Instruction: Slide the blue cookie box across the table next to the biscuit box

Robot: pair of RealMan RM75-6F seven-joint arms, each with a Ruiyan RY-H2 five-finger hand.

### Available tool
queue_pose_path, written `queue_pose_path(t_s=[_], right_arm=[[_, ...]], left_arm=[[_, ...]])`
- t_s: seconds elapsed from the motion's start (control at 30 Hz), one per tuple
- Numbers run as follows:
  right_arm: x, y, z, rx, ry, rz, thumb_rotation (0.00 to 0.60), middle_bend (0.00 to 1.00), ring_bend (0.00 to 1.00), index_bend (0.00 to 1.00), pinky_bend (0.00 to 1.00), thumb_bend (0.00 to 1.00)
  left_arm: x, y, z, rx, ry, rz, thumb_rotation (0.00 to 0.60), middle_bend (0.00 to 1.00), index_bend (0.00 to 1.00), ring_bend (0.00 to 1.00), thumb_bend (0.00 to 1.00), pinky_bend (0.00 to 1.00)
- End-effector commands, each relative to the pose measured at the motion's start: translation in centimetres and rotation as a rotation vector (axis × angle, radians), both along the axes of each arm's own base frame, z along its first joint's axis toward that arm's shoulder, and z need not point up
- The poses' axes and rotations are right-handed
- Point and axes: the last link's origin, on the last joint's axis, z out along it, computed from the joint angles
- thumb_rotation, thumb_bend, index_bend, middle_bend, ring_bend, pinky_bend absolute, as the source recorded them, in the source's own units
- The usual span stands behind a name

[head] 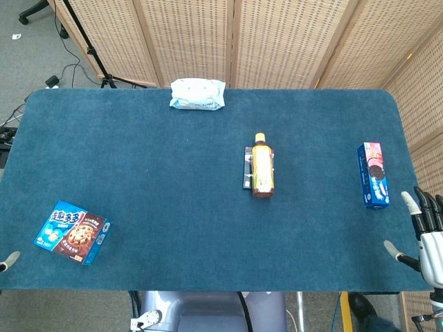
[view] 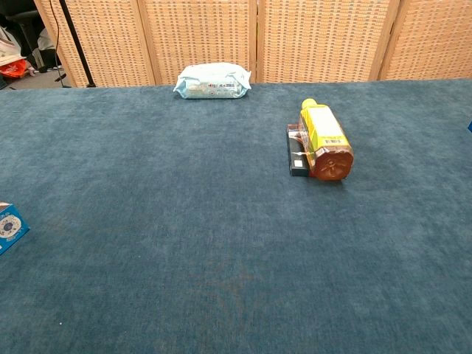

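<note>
- A dark blue felt table (head: pixel 173 173) fills the scene, with woven wicker screens (head: pixel 277 41) standing behind its far edge.
- My right hand (head: pixel 426 238) is at the near right corner. Its fingers (head: pixel 410 201) are spread and pointing away from me, the thumb out to the left, and it holds nothing.
- Of my left hand (head: pixel 8 261) only a pale tip shows at the near left edge, so I cannot tell how its fingers lie.
- Just beyond my right fingertips, not touched, lies the slim blue cookie box (head: pixel 372 175), flat with its long side running near to far. I take this to be the box to move.
- The biscuit box (head: pixel 73 232), blue and brown, sits well apart at the near left, turned at an angle.
- Between them, mid-table, a yellow-labelled bottle (head: pixel 261 166) lies on its side against a dark flat packet (head: pixel 247 168). A pale wipes pack (head: pixel 198 94) rests at the far edge.
- To do this well, I should set my fingers flat along the box's right long side and push at its middle, so it does not spin.
- I judge the safest path runs near of the bottle, low and steady over the felt, which may drag on the card.
</note>
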Motion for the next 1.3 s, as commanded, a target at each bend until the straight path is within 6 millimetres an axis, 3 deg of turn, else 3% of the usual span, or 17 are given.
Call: queue_pose_path(t_s=[0.03, 0.27, 0.4, 0.53, 0.7, 0.87, 1.1, 1.3], right_arm=[[0.0, 0.0, 0.0, 0.011, -0.006, -0.003, 0.6, 0.0, 0.0, 0.0, 0.0, 0.0], [0.0, 0.0, 0.1, 0.021, -0.021, -0.003, 0.6, 0.0, 0.0, 0.0, 0.0, 0.0], [0.0, 0.0, 0.3, 0.021, -0.036, -0.003, 0.6, 0.0, 0.0, 0.0, 0.0, 0.0], [-0.1, -0.1, 0.3, 0.024, -0.041, -0.007, 0.6, 0.0, 0.0, 0.0, 0.0, 0.0], [0.1, -0.2, -0.1, 0.035, -0.032, -0.007, 0.6, 0.0, 0.0, 0.0, 0.0, 0.0], [0.3, -0.1, -0.6, 0.047, -0.024, -0.002, 0.6, 0.0, 0.0, 0.0, 0.0, 0.0], [0.4, -0.2, -0.9, 0.055, -0.017, -0.002, 0.6, 0.0, 0.0, 0.0, 0.0, 0.0], [0.3, -0.4, -0.6, 0.044, -0.029, -0.011, 0.6, 0.0, 0.0, 0.0, 0.0, 0.0]], left_arm=[[0.0, 0.0, 0.0, -0.001, 0.001, -0.001, 0.6, 0.0, 0.0, 0.0, 0.0, 0.0], [-0.1, 0.0, -0.1, -0.007, 0.001, 0.006, 0.6, 0.0, 0.0, 0.0, 0.0, 0.0], [-1.7, 0.8, -0.5, -0.05, 0.068, 0.037, 0.6, 0.0, 0.0, 0.0, 0.0, 0.0], [-5.4, 2.0, -0.7, -0.104, 0.118, 0.019, 0.6, 0.0, 0.0, 0.0, 0.0, 0.0], [-10.8, 2.1, 0.5, -0.117, 0.131, 0.052, 0.6, 0.0, 0.0, 0.0, 0.0, 0.0], [-13.9, 1.7, 0.5, -0.119, 0.086, 0.085, 0.6, 0.0, 0.0, 0.0, 0.0, 0.0], [-14.7, 5.0, -1.0, -0.194, -0.086, 0.046, 0.6, 0.0, 0.0, 0.0, 0.0, 0.0], [-11.9, 6.2, -3.0, -0.337, -0.46, -0.08, 0.6, 0.0, 0.0, 0.0, 0.0, 0.0]])
